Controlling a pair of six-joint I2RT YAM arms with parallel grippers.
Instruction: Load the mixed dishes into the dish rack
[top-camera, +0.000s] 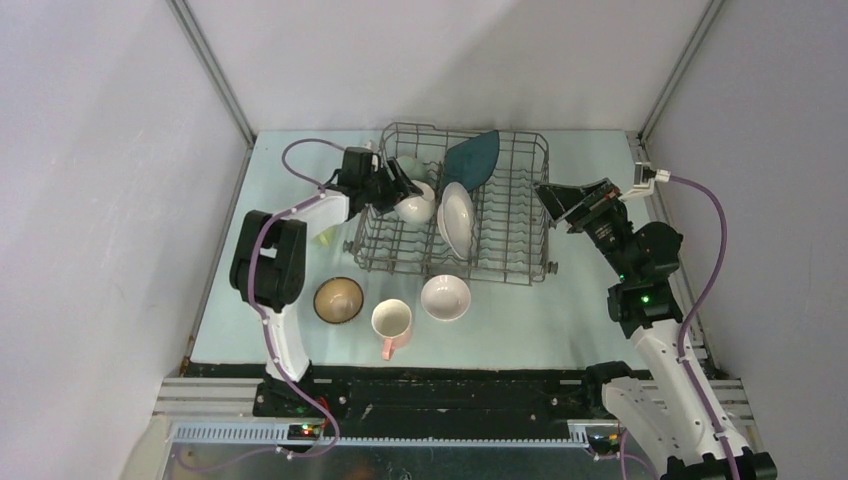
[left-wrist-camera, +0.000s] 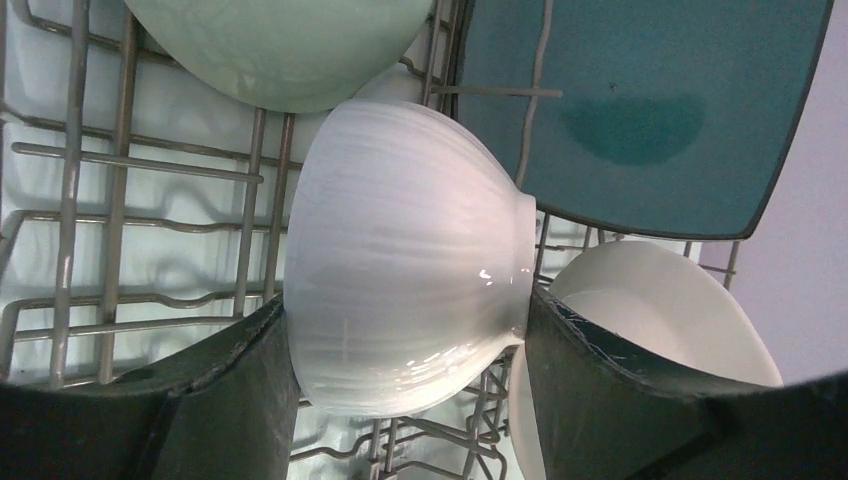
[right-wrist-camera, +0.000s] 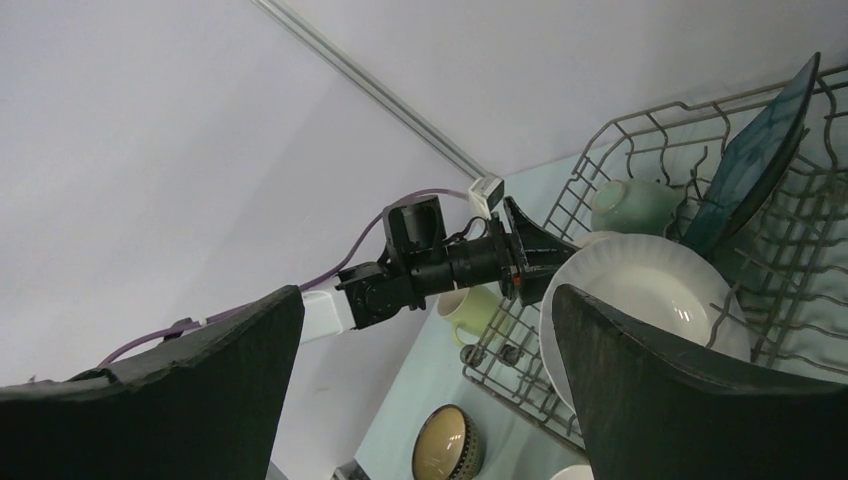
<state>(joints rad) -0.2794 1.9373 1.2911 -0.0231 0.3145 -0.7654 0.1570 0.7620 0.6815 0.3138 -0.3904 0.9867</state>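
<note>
The dish rack stands mid-table. My left gripper reaches into its left half, shut on a white bowl; both fingers press the bowl's sides, just above the wires. Around it in the rack are a pale green bowl, a dark teal plate and a white plate, both plates on edge. My right gripper hangs open and holds nothing at the rack's right side. On the table in front lie a brown bowl, a pink mug and another white bowl.
A pale yellow-green mug sits on the table left of the rack, under my left arm. Walls close the table on the left, back and right. The rack's right half holds no dishes.
</note>
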